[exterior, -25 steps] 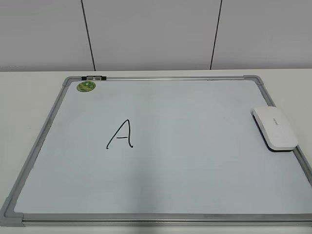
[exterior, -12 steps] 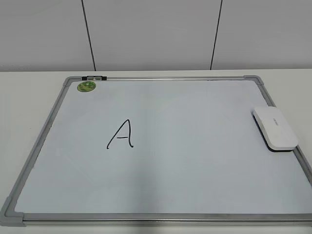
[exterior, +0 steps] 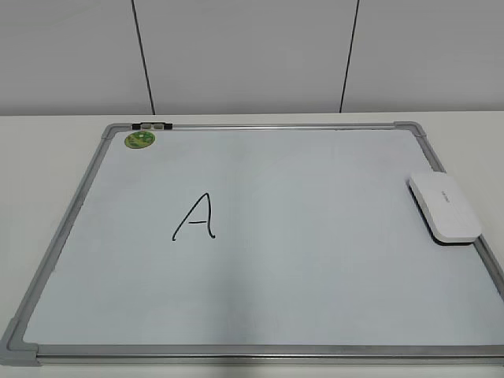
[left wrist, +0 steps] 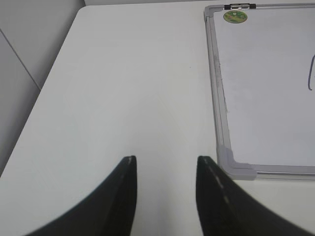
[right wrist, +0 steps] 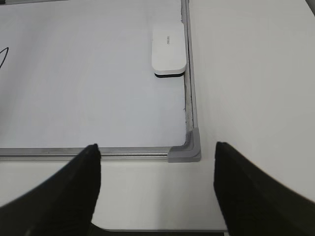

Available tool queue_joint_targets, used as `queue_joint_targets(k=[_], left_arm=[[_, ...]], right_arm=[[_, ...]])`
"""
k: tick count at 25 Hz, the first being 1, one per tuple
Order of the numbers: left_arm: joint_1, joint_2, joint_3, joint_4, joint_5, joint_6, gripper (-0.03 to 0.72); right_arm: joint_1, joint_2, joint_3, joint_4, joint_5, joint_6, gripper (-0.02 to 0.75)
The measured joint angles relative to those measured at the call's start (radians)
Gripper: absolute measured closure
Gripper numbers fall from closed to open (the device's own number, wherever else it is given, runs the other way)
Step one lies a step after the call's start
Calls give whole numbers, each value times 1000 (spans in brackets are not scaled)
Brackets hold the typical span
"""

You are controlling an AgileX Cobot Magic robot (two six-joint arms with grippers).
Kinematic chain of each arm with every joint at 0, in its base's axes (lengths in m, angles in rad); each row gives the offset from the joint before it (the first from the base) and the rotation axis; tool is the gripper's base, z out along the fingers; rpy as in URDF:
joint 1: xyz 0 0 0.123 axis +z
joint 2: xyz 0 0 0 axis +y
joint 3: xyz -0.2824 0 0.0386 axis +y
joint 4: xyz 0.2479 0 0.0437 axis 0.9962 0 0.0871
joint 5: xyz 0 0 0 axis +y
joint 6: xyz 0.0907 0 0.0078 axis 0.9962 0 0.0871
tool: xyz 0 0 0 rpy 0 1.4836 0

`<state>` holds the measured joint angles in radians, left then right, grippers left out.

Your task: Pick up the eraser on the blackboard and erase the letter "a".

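Note:
The blackboard [exterior: 315,260] is a pale whiteboard with a grey frame, lying flat on the white table. The white eraser [exterior: 444,208] lies on its right edge, and also shows in the right wrist view [right wrist: 169,49]. A large capital "A" [exterior: 197,218] in black marker is at the board's centre-left. No small lowercase "a" shows in any view. My left gripper [left wrist: 165,160] is open and empty over bare table, left of the board's near-left corner [left wrist: 236,167]. My right gripper [right wrist: 157,147] is open and empty, just in front of the board's near-right corner [right wrist: 189,150]. Neither gripper shows in the exterior view.
A round green magnet [exterior: 139,139] sits at the board's far-left corner, next to a small metal clip [exterior: 152,125] on the frame. The magnet also shows in the left wrist view [left wrist: 235,16]. The white table [exterior: 47,150] extends on both sides; a wall stands behind.

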<state>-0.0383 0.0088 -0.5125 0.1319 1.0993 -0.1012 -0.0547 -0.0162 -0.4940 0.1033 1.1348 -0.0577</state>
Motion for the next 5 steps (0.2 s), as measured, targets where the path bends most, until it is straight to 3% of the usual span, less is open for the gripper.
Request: queue_joint_targets(k=[5], left_arm=[[0, 0, 0, 0, 0, 0, 413]], right_arm=[[0, 0, 0, 0, 0, 0, 205]])
